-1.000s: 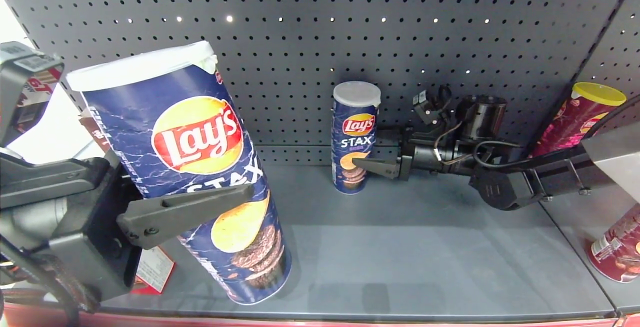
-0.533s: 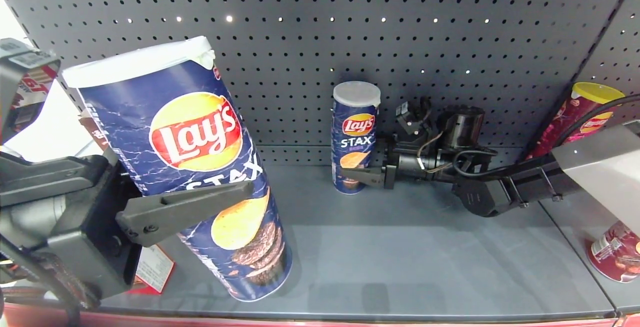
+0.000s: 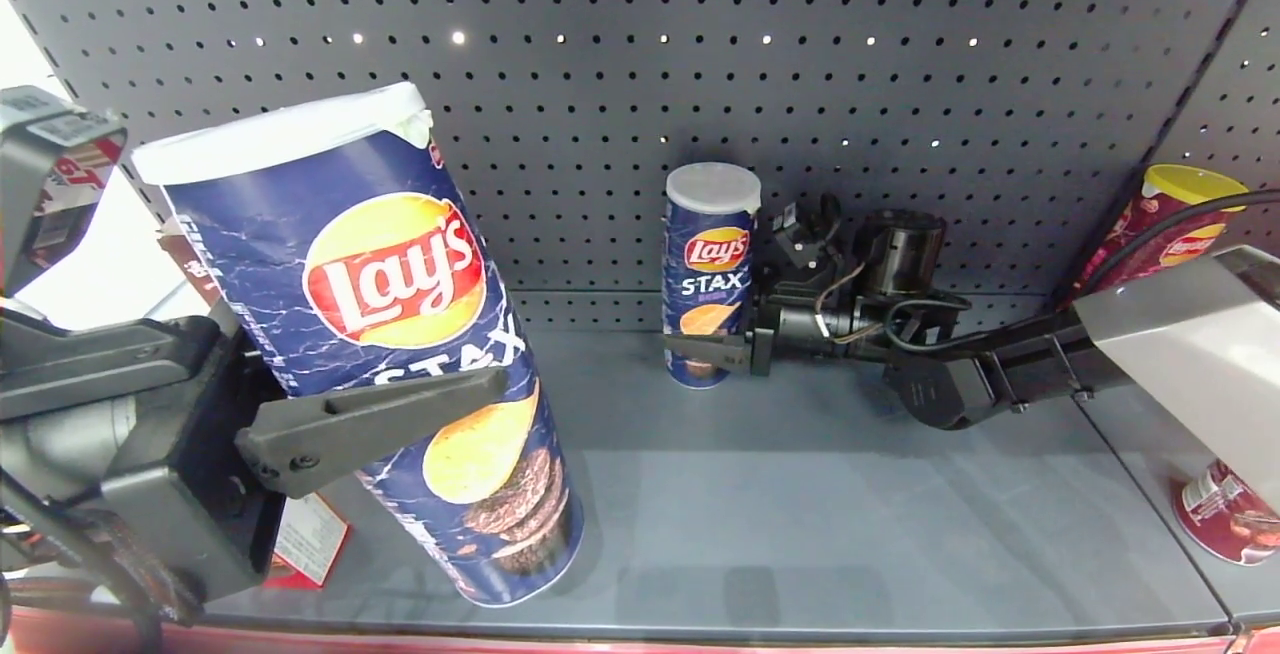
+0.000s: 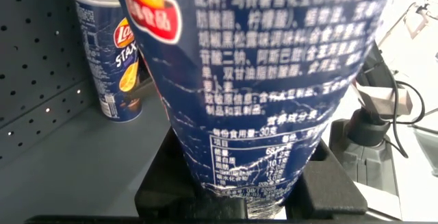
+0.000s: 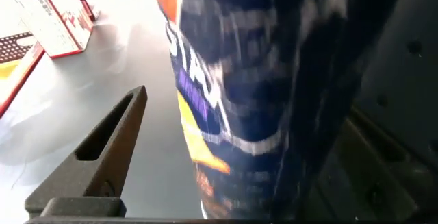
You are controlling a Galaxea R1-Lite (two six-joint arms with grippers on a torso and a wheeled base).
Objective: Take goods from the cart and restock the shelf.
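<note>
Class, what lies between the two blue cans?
Nothing. The head view shows only bare shelf between the held can and the standing can.

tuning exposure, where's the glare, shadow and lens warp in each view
Head view: wide lens bows the pegboard and shelf front edge; light pinpricks through its holes; far left blown out white; soft shadow at the base of the held can. Left wrist view: background past that can washed out bright. Right wrist view: pale sheen on the shelf beside the standing can.
</note>
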